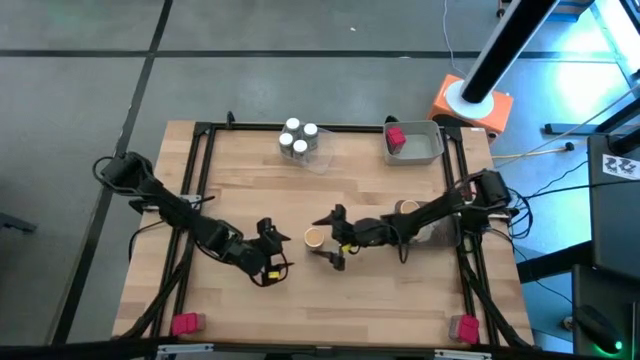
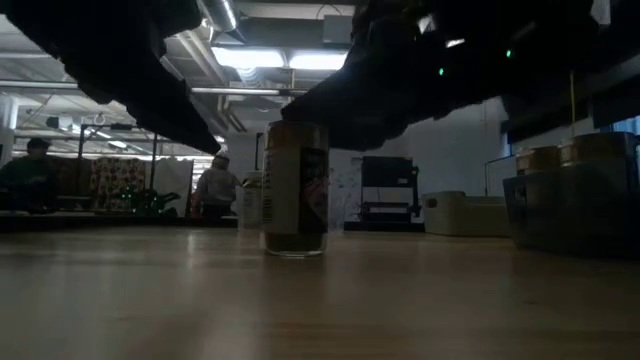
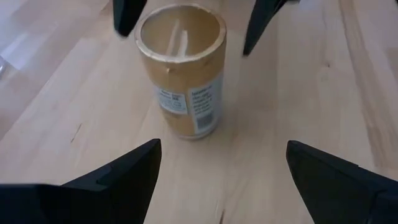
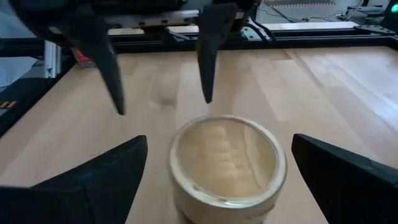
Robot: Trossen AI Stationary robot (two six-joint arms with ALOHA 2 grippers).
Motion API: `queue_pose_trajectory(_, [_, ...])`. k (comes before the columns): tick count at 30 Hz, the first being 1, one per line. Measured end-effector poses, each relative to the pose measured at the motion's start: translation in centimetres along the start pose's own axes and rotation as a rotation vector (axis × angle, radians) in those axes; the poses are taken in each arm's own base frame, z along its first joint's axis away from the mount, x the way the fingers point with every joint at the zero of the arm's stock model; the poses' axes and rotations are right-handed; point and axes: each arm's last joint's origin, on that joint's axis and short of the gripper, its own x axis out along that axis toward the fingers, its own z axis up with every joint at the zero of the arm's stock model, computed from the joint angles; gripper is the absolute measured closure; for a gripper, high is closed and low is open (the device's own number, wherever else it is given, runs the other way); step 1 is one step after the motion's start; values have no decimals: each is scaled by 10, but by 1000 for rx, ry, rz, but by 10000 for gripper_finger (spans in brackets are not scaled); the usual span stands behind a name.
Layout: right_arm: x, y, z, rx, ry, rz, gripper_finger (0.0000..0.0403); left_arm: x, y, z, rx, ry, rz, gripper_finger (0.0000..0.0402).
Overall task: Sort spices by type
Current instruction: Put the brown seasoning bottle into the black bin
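Overhead view: tan jar (image 1: 314, 238) is standing upright mid-table between the left gripper (image 1: 270, 252) and the right gripper (image 1: 337, 246), both arms reaching in toward it. Four white-lidded jars (image 1: 298, 139) are clustering in a clear tray (image 1: 322, 160) at the far edge; one pink packet (image 1: 395, 137) is sitting in a grey tray (image 1: 428, 148) beside them. Two more pink packets (image 1: 185, 323) are lying at the near corners (second one (image 1: 463, 327)). At least one more tan jar (image 1: 406, 208) is showing under the right arm.

Low view: tan jar (image 2: 296, 188) is resting on the tabletop (image 2: 320, 300), arms dark overhead; only here people are showing in the room behind, plus two tan jars (image 2: 570, 152) in a dark tray (image 2: 560, 215).

Left wrist view: fingers (image 3: 118, 180) are spreading wide open, gripping nothing; jar's label (image 3: 186, 106) is showing here, other arm's fingertips beyond.

Right wrist view: fingers (image 4: 93, 180) are wide open either side of the jar lid (image 4: 227, 155), not touching it.
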Motion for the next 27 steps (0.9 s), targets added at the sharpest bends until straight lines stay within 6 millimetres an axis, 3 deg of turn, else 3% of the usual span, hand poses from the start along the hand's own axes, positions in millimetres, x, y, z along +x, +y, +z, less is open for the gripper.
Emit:
queue_pose_trajectory(10, [9, 1, -15, 1, 1, 9, 10, 2, 1, 5, 16, -31, -7, 73])
queue_pose_trajectory(19, [11, -3, -12, 13, -6, -10, 122, 6, 7, 9, 41, -36, 12, 73])
queue_pose_trajectory(27, [5, 0, -2, -54, -9, -14, 123, 6, 8, 9, 33, -35, 15, 73])
